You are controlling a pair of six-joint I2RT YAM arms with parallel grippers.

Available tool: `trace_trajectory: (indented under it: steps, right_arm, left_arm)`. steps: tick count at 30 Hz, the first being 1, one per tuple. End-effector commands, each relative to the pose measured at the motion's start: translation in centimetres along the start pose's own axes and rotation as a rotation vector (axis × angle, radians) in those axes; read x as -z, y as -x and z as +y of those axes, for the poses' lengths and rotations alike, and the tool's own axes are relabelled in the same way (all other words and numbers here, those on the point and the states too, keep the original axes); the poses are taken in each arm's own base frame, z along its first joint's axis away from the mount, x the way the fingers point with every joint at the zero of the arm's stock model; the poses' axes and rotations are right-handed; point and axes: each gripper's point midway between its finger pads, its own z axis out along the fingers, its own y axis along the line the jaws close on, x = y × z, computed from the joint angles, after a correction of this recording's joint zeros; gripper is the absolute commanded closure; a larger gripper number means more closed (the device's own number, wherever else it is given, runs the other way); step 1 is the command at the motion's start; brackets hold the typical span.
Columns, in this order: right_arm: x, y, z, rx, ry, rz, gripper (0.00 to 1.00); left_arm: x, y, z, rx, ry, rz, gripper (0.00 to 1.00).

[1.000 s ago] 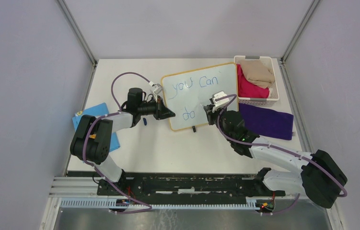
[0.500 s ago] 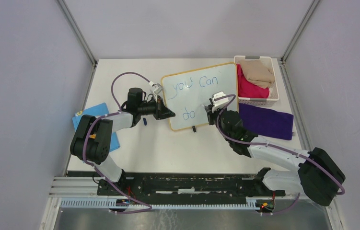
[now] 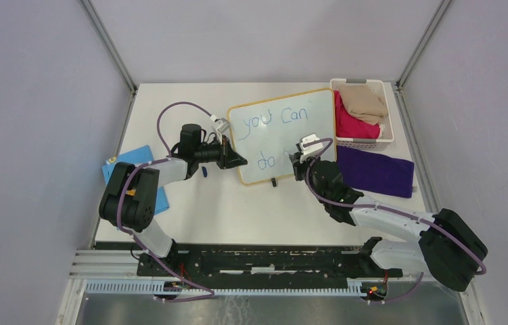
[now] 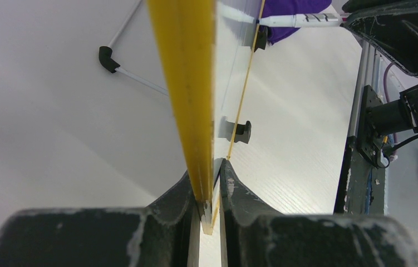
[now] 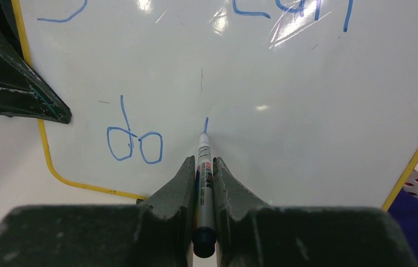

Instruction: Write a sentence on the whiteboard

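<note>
The whiteboard (image 3: 305,132) stands tilted at the table's middle, white with a yellow frame. Blue words "you Can" (image 3: 278,119) fill the top line and "do" (image 3: 266,162) starts the second line. My left gripper (image 3: 237,161) is shut on the board's left edge; the left wrist view shows the yellow frame (image 4: 187,83) clamped between the jaws. My right gripper (image 3: 297,162) is shut on a white marker (image 5: 203,172). Its tip touches the board right of "do" (image 5: 134,146), under a short blue stroke (image 5: 206,124).
A white basket (image 3: 386,140) with beige and red cloths stands at the back right. A purple cloth (image 3: 376,171) lies in front of it. A blue pad (image 3: 132,162) lies at the left. A small dark cap (image 3: 205,172) lies near my left arm.
My right gripper has moved the marker a little down the board, leaving a short blue stroke right of "do". The left gripper and the board have not moved.
</note>
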Motion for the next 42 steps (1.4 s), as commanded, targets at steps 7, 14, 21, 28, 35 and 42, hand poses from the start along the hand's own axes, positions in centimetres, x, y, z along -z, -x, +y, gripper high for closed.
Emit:
trace_trajectory:
  steps: [7, 14, 21, 28, 35, 42]
  right_arm:
    - [0.9, -2.5, 0.2, 0.003, 0.010, 0.052, 1.00]
    - [1.2, -3.1, -0.5, 0.008, -0.025, 0.071, 1.00]
    - [1.6, -2.5, -1.9, 0.001, -0.099, 0.058, 1.00]
    - [2.4, 0.7, -0.7, -0.037, -0.011, -0.067, 1.00]
    - [2.0, 3.0, 1.1, -0.047, 0.072, -0.120, 1.00]
    - [1.0, 3.5, 1.6, -0.051, 0.072, -0.120, 1.00]
  left_arm:
    - [-0.4, -3.7, 1.3, 0.015, 0.074, 0.108, 0.98]
    - [-0.4, -3.8, 1.4, 0.016, 0.075, 0.110, 0.98]
    - [-0.4, -3.8, 1.4, 0.016, 0.077, 0.111, 0.98]
    - [-0.4, -3.9, 1.4, 0.019, 0.076, 0.113, 0.98]
    - [-0.4, -3.9, 1.4, 0.019, 0.078, 0.114, 0.98]
    - [-0.4, -3.9, 1.5, 0.018, 0.078, 0.115, 0.98]
